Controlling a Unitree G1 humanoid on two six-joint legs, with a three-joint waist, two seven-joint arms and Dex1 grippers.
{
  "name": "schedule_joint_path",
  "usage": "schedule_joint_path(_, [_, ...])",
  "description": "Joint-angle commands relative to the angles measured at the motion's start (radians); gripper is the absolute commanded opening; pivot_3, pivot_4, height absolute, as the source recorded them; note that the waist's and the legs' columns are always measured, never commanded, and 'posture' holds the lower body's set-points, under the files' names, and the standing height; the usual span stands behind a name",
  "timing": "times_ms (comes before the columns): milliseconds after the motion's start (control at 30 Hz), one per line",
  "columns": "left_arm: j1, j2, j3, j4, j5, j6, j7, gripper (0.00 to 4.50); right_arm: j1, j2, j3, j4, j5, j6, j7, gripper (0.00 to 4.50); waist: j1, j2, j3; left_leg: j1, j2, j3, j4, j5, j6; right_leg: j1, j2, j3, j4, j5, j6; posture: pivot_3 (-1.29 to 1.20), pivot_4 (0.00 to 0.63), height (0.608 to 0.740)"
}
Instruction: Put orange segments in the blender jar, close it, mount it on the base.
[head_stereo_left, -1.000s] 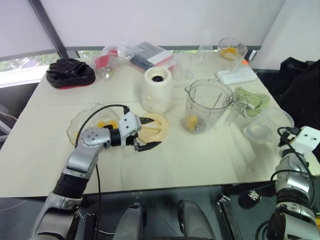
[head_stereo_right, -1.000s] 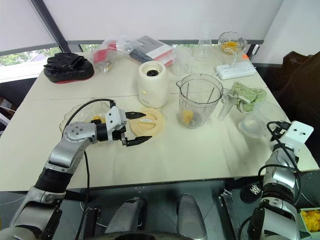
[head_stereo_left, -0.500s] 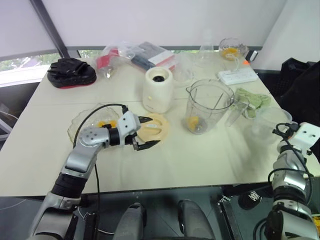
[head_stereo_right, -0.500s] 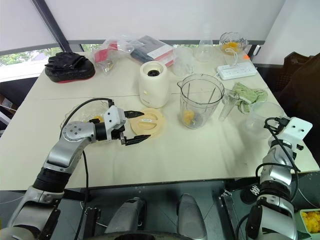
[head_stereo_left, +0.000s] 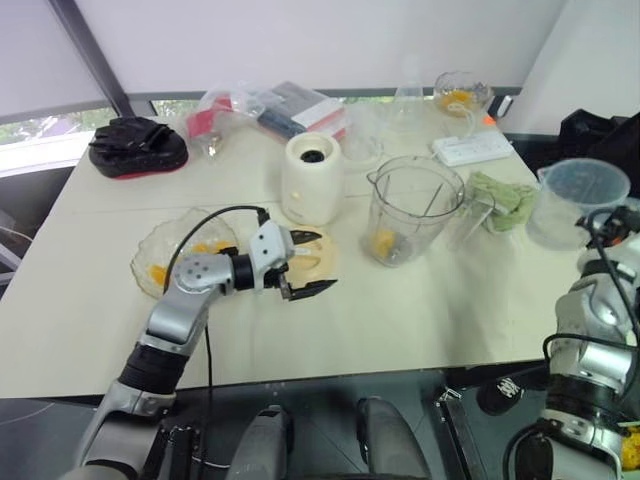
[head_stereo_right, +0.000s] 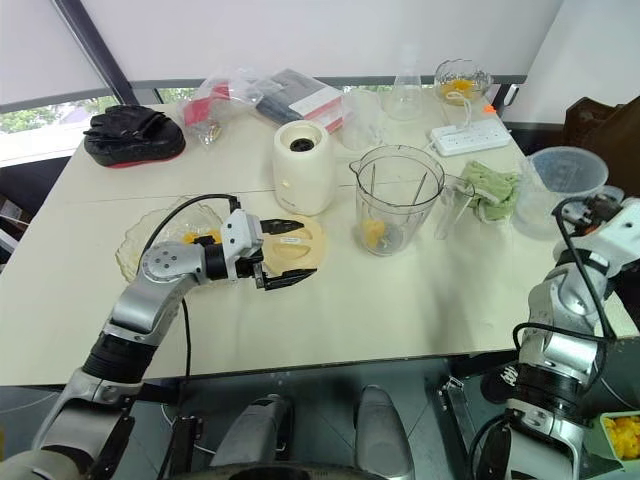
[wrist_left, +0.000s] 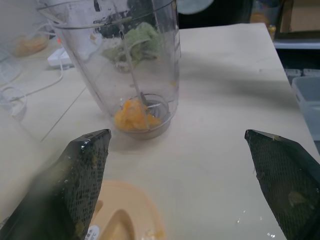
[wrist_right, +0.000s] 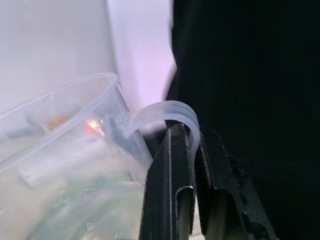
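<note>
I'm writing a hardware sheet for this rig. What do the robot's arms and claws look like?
Both arms are silver-grey metal segments joined by black joints, with black cables looping loosely outside them. The left claw has a white housing behind two pointed black fingers with a fine mesh-textured inner face. The right claw has the same kind of black fingers, and a white block sits at its wrist.

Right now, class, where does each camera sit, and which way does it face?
Head views: look down over the table; both arms show.
Left wrist view: looks between open fingers at the blender jar with orange pieces.
Right wrist view: fingers pinch a clear cup's handle.
Head and left wrist views share the jar.
</note>
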Motion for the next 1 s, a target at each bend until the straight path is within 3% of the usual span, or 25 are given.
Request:
schedule_joint_path(33, [-0.005,-0.001,0.021,-0.033,-0.023,-0.01,0.008,4.5,-0.061,-0.069,0.022,-0.167,0.009,0.068,0.043,0.08,0.0,0.0,0.0,0.0,0.0,0.0,0.0,0.0,0.0,0.0,0.0,0.0,0.0,0.0,0.0,0.0,0.15,0.74])
schedule_joint_path(267, [-0.006,-0.025,0.012,-0.016,-0.022,-0.019,0.017,4.5,-0.169,-0.2,0.106,-0.268,0.001,0.228,0.172,0.08,0.004,0.001,0.001,0.0,0.0,0.0,0.0,0.0,0.0,0.0,0.0,0.0,0.0,0.0,0.0,0.0,0.15,0.74])
schedule_joint_path(467, [0.013,-0.045,0.007,-0.023,-0.017,-0.023,0.03,4.5,-0.224,-0.303,0.189,-0.267,-0.068,0.251,0.289,0.08,0.01,0.0,0.001,-0.002,0.0,0.0,0.0,0.0,0.0,0.0,0.0,0.0,-0.001,-0.001,0.001,0.0,0.15,0.74])
schedule_joint_path(800, [0.051,-0.042,0.009,-0.048,-0.013,-0.031,0.053,4.5,-0.253,-0.385,0.277,-0.249,-0.23,0.163,0.392,0.08,0.012,0.0,0.001,-0.005,0.0,0.0,0.0,0.0,0.0,-0.004,0.0,0.0,-0.001,0.0,0.001,0.0,0.15,0.74])
schedule_joint_path(1000, [0.059,-0.046,-0.003,-0.05,-0.007,-0.035,0.058,4.5,-0.257,-0.379,0.29,-0.255,-0.271,0.142,0.427,0.08,0.016,0.0,0.001,-0.008,0.0,0.0,0.001,0.0,0.0,-0.006,0.0,0.0,-0.001,0.0,0.001,0.0,0.15,0.74])
